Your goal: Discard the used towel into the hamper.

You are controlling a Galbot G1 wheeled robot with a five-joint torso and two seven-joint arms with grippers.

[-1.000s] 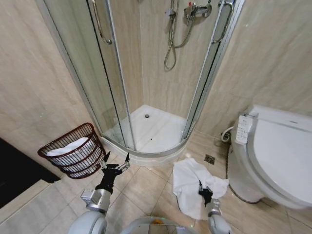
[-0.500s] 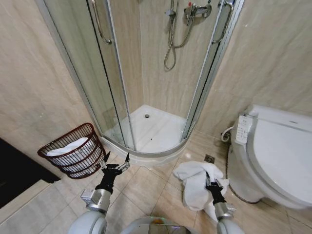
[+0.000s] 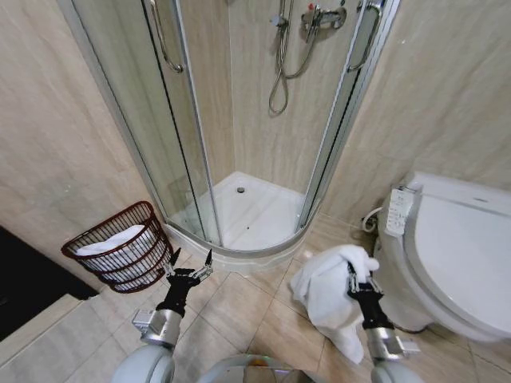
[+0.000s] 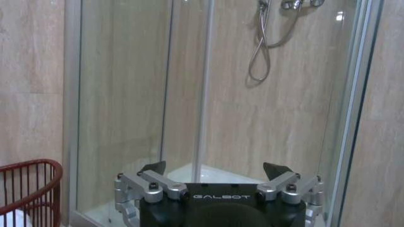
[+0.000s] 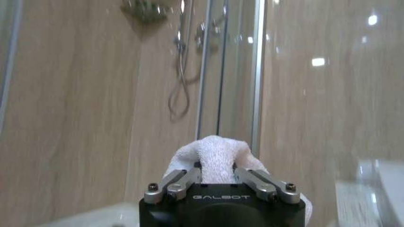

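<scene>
Lifted now: right gripper (image 3: 358, 281) has hauled the white towel (image 3: 327, 295) off the floor tiles (image 3: 239, 307), fingers clamped on a bunched fold, rest hanging down beside the toilet (image 3: 447, 247). Pickup looks done, so carry's next. Hamper (image 3: 120, 243) sits well apart, over by the robot's left next to the shower door (image 3: 180, 159), w/ white cloth already inside. Left gripper (image 3: 190, 262) hovers near it, jaws apart, idle.
</scene>
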